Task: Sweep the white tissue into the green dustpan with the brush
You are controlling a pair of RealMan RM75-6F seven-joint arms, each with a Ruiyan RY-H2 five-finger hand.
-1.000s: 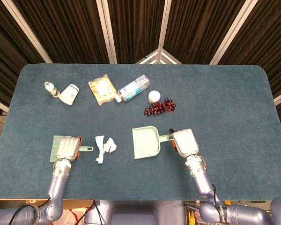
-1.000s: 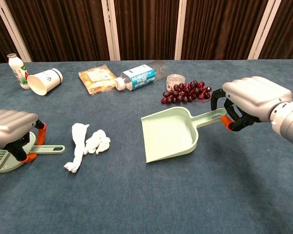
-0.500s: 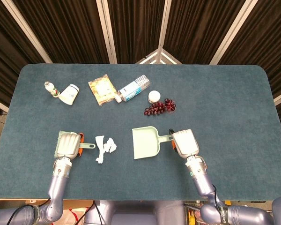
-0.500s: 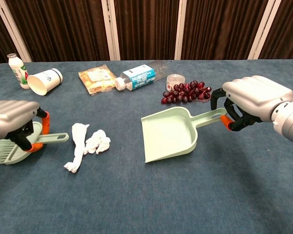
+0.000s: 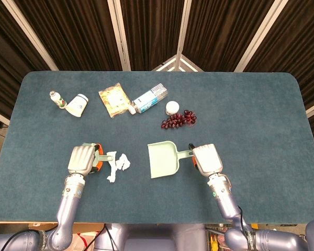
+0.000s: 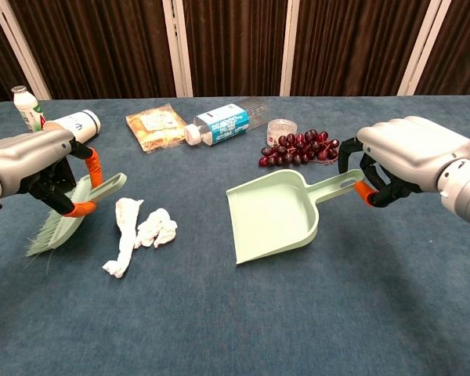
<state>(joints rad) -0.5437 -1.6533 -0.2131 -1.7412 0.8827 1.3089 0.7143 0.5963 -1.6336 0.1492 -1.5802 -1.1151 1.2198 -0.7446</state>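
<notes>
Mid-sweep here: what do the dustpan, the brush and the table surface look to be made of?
Dustpan: probably moulded plastic, pale green, smooth with a slight sheen and a thin raised rim. Brush, held in the left hand: the back and handle look like the same pale green plastic; the bristles seem to be fine synthetic fibres, splayed at the tips. Table: covered in what looks like matte teal fabric or felt, with a faint nap.

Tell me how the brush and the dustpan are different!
The brush is lifted off the table and tilted in the left hand; the dustpan sits low by the table, its handle held by the right hand. The brush has thin bristles; the dustpan is a wide open scoop. The brush is left of the tissue, the dustpan right. Both are pale green.
</notes>
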